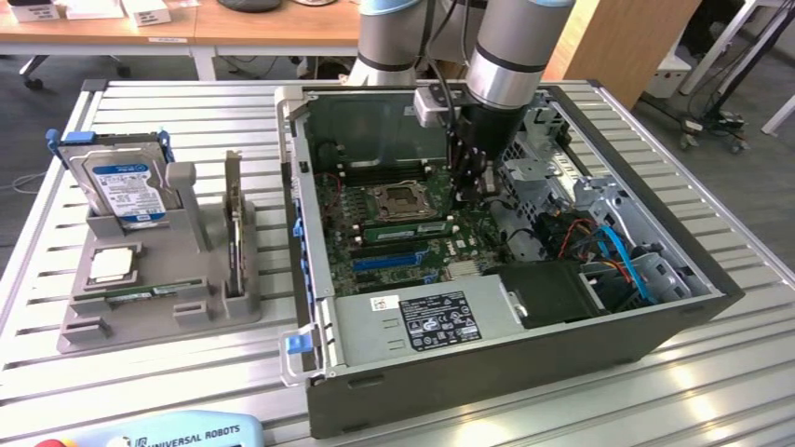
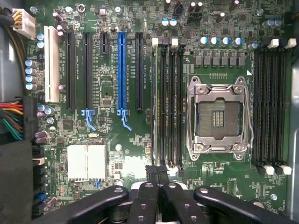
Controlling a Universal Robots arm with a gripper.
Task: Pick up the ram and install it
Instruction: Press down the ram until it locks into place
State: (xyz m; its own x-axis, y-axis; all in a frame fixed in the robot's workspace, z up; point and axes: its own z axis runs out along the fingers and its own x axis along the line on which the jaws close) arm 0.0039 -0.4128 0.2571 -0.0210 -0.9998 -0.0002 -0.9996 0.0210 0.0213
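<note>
Closed tool (image 2: 157,171) hangs over memory slots (image 2: 167,102) beside the processor socket (image 2: 218,114).

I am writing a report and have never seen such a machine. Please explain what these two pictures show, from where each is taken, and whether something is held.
The machine is one robot arm with a pincer at its end. One picture comes from a camera off the arm; the other from a camera on its wrist, looking onto the green motherboard. On the metal table stands an open computer case; the arm reaches into it. At the exterior view's left, a grey holder carries a hard drive and a silver processor chip. The pincer is shut, over one end of the memory slots. The ram, a green stick, seems to stand in a slot there; whether the pincer grips it I cannot tell.
</note>
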